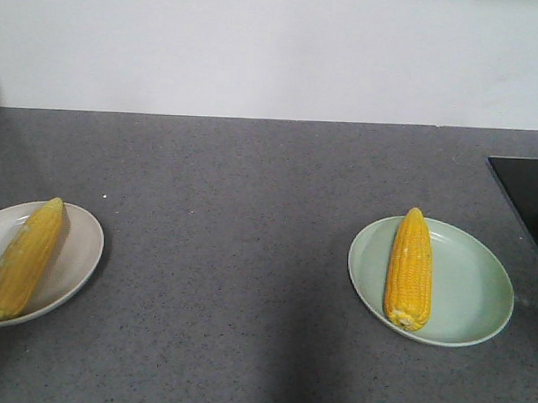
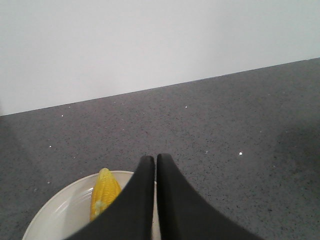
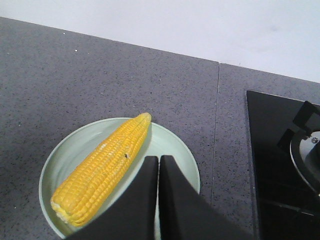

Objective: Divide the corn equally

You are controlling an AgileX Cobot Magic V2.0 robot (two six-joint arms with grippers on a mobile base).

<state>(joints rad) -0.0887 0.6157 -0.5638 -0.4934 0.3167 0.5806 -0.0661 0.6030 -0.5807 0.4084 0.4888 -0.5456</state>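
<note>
Corn sits one cob to a plate on a speckled grey countertop (image 1: 249, 254), seen from the front view with neither arm in frame. At roughly 8 o'clock, a cob (image 1: 21, 260) lies tilted across a cream plate (image 1: 77, 257) whose left side is cut off by the picture's edge, so the dish is only partly visible. At about 4 o'clock, a second cob (image 1: 409, 269) rests nearly upright in the frame on a pale green plate (image 1: 469, 288), tapered tip pointing to 12 o'clock. A black cooktop (image 1: 530, 197) is clipped at the right edge near 3 o'clock; the right wrist view shows part of a burner on it, also cropped. The left gripper (image 2: 153, 160), seen from its wrist camera, has its dark fingers pressed together, empty, hovering over the cream plate and hiding most of the cob there, only the tip showing. The right gripper (image 3: 158, 161) likewise has its fingers closed on nothing, above the green plate's near rim beside the cob, covering part of the dish.
</note>
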